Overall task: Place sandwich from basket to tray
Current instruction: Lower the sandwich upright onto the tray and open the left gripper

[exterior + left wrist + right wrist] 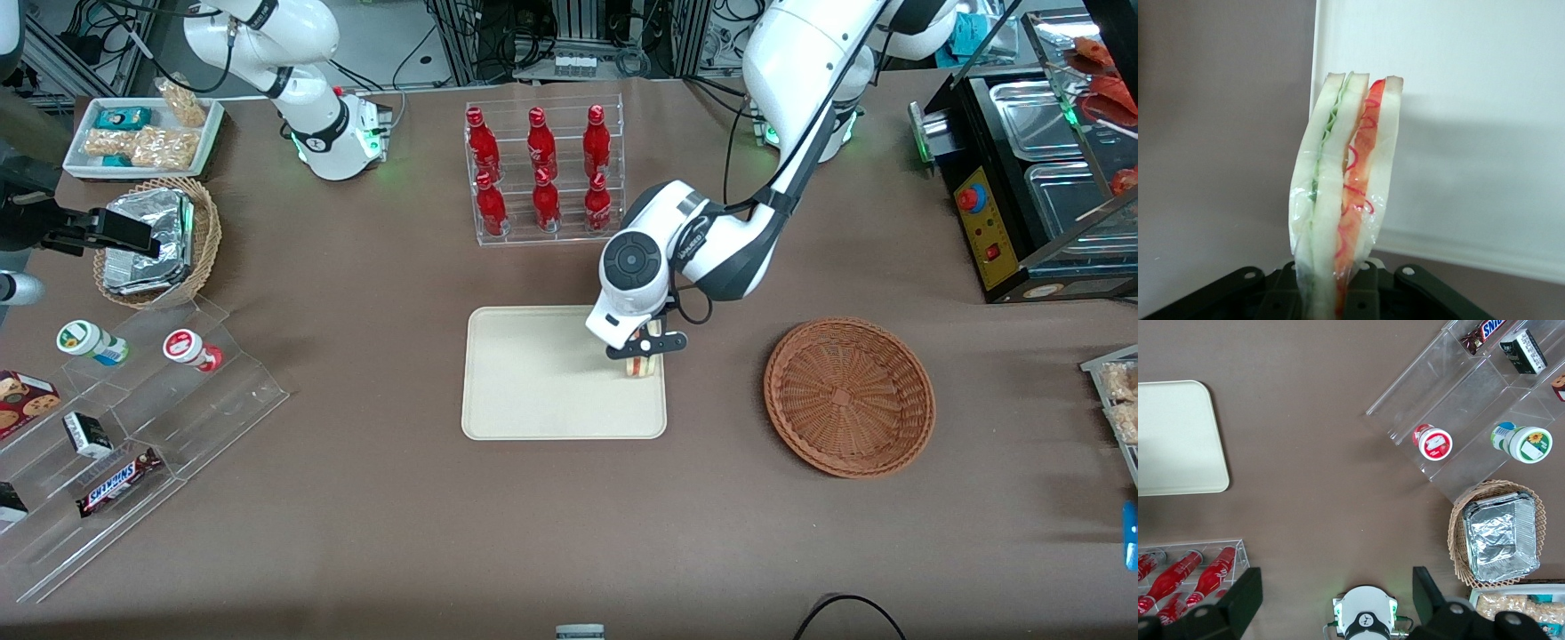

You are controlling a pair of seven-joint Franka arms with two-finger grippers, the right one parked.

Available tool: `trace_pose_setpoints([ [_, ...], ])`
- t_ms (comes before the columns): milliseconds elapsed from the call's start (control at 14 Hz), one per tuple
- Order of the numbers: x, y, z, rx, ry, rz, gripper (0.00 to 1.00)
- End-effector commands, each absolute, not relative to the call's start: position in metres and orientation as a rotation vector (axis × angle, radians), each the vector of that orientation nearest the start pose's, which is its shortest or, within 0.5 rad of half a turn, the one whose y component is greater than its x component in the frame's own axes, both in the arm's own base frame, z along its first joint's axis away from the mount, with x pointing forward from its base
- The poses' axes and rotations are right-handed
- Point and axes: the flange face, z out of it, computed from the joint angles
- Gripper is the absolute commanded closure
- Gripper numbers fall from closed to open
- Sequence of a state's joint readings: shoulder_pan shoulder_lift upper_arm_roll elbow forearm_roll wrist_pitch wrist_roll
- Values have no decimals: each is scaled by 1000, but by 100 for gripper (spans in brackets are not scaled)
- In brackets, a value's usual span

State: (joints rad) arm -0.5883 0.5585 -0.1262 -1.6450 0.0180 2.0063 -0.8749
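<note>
Gripper (642, 349) clamped on sandwich (642, 364), low over tray (533, 382) edge nearest basket (849, 396); nudge inward before letting go.

The end effector (642, 354) holds the sandwich (642, 364) over the tray's (533, 382) edge nearest the basket (849, 396), which sits beside the tray toward the working arm's end of the worktop (373, 498)

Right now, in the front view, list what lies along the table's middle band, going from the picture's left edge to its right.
Clear acrylic stepped stand → cream rectangular plastic tray → left arm's gripper holding the triangular sandwich above the tray's edge → reddish-brown shallow wicker basket.
</note>
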Motion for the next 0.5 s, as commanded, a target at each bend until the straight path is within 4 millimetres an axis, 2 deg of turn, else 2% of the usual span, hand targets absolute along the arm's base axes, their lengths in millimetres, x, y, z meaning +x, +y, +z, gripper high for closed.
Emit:
trace_pose_setpoints([
  [0,509,-457,287,-3065,-411,174,85],
  [143,509,-458,289,-3064,-420,172,84],
  [286,502,-468,272,-3055,-427,190,84],
  [429,504,-490,268,-3063,-478,171,84],
])
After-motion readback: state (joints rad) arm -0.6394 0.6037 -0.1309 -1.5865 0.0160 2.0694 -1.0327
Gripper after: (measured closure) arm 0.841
